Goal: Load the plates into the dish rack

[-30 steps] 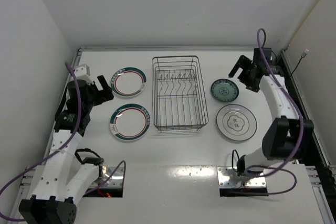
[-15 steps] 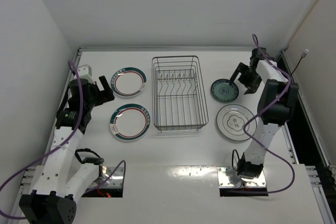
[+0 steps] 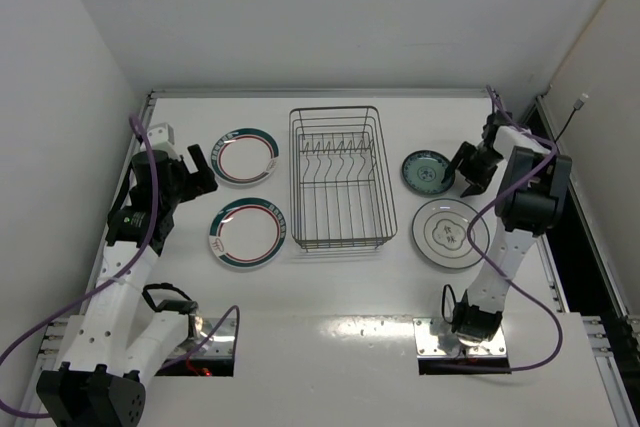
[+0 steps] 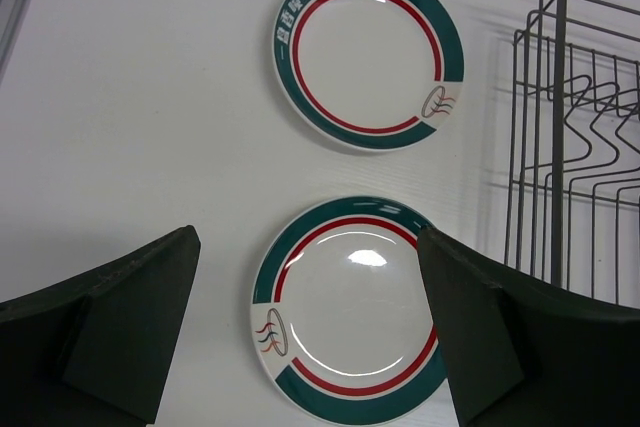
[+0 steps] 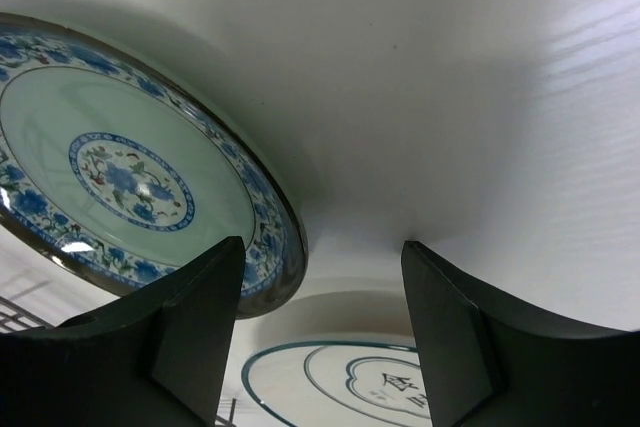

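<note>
Bright, even overhead light floods the white table [image 3: 340,277], with a glare patch near its front edge (shadows stay soft). A highlight glints on the nearer ringed plate [image 4: 350,312]. The fingers [image 5: 190,347] in the right wrist view look dark and soft-edged.

The nearer ringed plate [image 4: 350,317] is smooth and glossy, with a glint of light on its face. The farther ringed plate [image 4: 368,55] and the teal plate [image 5: 130,177] look glazed the same way. The dish rack [image 4: 557,127] is dark, smooth metal wire. The desk [image 4: 150,127] is white and matt. The fingers [image 4: 120,337] of the left claw [image 4: 308,242] look like dark matt plastic.
</note>
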`<state>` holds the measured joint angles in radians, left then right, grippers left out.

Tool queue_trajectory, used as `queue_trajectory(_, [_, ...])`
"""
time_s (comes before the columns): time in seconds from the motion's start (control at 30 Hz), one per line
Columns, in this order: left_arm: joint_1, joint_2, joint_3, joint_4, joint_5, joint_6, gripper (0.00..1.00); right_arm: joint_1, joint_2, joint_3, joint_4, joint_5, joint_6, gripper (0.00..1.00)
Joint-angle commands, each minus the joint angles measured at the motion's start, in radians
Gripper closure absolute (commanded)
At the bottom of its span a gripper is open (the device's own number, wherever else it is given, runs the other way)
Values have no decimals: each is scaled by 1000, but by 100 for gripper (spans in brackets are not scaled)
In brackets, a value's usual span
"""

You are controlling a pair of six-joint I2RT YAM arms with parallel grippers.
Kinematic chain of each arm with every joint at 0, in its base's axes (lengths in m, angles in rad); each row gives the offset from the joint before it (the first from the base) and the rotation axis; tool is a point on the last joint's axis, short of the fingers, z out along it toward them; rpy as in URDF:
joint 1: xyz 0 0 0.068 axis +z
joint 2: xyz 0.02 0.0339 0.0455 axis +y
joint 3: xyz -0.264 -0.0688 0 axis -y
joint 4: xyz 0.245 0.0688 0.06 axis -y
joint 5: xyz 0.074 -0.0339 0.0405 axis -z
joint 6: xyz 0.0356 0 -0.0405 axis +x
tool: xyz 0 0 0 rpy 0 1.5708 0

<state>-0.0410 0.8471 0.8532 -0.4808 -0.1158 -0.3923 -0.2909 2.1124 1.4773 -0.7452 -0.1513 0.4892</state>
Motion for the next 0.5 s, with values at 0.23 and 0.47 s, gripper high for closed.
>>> queue_trajectory(0.23, [-10, -5, 12, 11, -30, 18, 12, 27, 77, 143, -71, -27, -58, 59])
queue_trajectory(0.47, [-10, -5, 12, 11, -39, 18, 12, 16, 74, 158, -88, -56, -58, 100])
